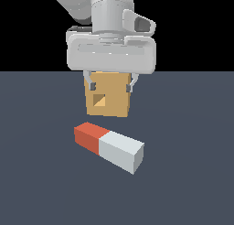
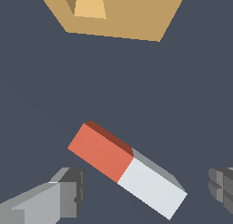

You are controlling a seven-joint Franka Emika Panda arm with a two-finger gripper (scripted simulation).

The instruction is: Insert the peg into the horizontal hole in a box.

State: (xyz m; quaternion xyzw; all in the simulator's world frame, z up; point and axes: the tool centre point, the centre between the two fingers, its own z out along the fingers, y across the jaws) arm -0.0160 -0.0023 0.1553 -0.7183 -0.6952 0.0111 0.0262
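— What is seen in the exterior view?

— The peg (image 1: 109, 147) is seen lying flat on the dark worktop (image 1: 192, 183), towards the near edge and about midway between the side edges. Its long axis is set at a slant: the red-orange end is turned towards the exterior view's left and slightly away, while the pale grey-white end is turned towards the exterior view's right and the near edge. The box (image 1: 108, 94) is placed farther back, apart from the peg, and a small square hole (image 1: 99, 100) is shown in the face turned to the camera. The gripper (image 1: 111, 85) is held above the surface in front of the box, with its fingers (image 1: 93, 85) spread apart and nothing held between them.

— And in the wrist view?

— The peg (image 2: 127, 169) is seen from above, again lying diagonally, with its red-orange part nearer the box (image 2: 119, 13) than its pale part. The peg is not lined up with the hole (image 2: 89, 3). One finger (image 2: 54, 196) is seen at either side of the peg, each kept clear of it, so the gripper (image 2: 141, 191) is shown wide open and empty. The peg and the box are separated by bare worktop (image 2: 136, 82).
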